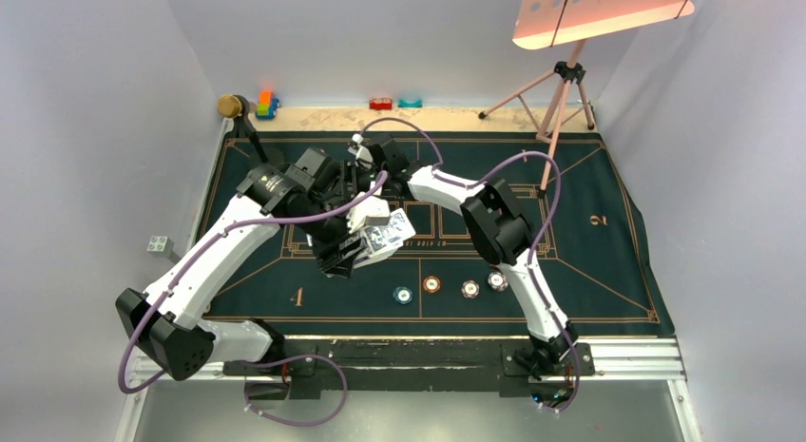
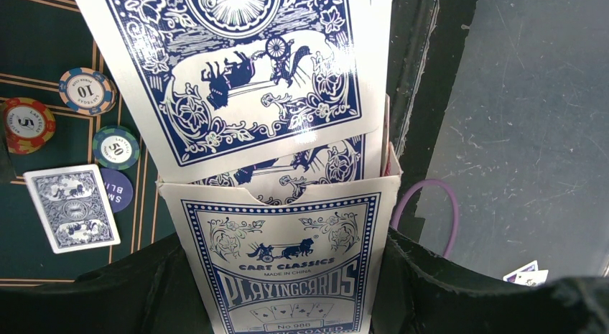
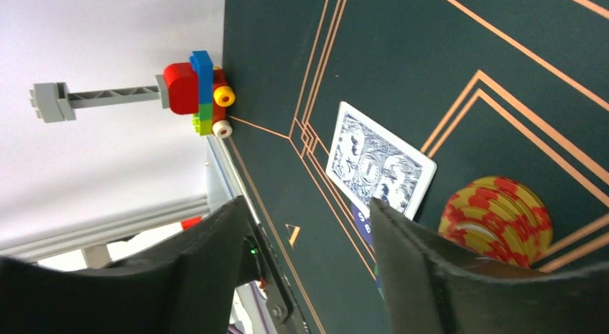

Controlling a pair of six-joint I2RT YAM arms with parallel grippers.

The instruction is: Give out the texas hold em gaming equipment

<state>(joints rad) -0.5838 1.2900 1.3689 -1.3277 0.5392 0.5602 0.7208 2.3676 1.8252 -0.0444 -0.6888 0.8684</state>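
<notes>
Over dark green felt (image 1: 608, 261), left hand (image 2: 287, 312) clamps a blue-and-white cardboard card box (image 2: 284, 233), likely for drawing; right hand (image 3: 305, 212) hangs parted, empty, near a blue-backed card (image 3: 380, 165).

A: Where's the top camera?
B: High up — it looks down on the whole green mat (image 1: 608, 261).
A: And the wrist cameras?
B: Low down, very close. Both see the same lone card (image 2: 72, 208) on it.

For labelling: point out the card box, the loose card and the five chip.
card box (image 2: 284, 269), left wrist view, printed front panel.
loose card (image 2: 72, 208), left wrist view, patterned back.
five chip (image 2: 27, 124), left wrist view, centre label.
</notes>
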